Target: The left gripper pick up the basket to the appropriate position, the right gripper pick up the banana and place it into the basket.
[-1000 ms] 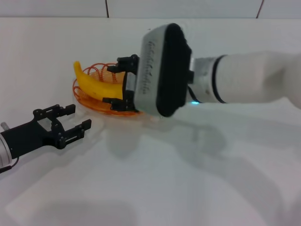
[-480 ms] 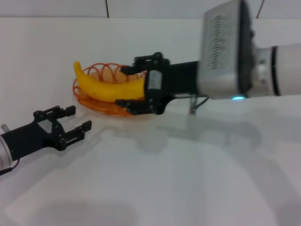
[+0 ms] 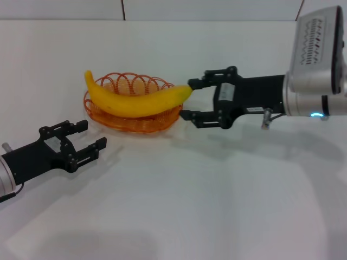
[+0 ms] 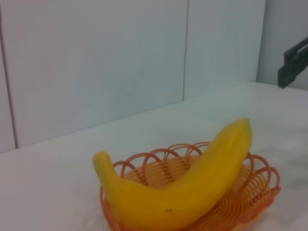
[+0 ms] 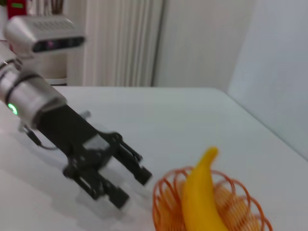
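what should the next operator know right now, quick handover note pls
Left gripper: open, empty, low over the table on the left, short of the basket.
Right gripper: open, empty, beside the basket's right end, one finger by the banana tip.
Banana lies across the basket, both ends past the rim.
Done: basket positioned, banana in it.
Left: pull both arms clear and park.

Both claws are matte black, two fingers each. The right gripper (image 3: 192,100) has a white label strip, a thin cable loop, and a silver-grey vented housing with a small lit ring. The left gripper (image 3: 91,136) looks skeletal, with open cutouts.
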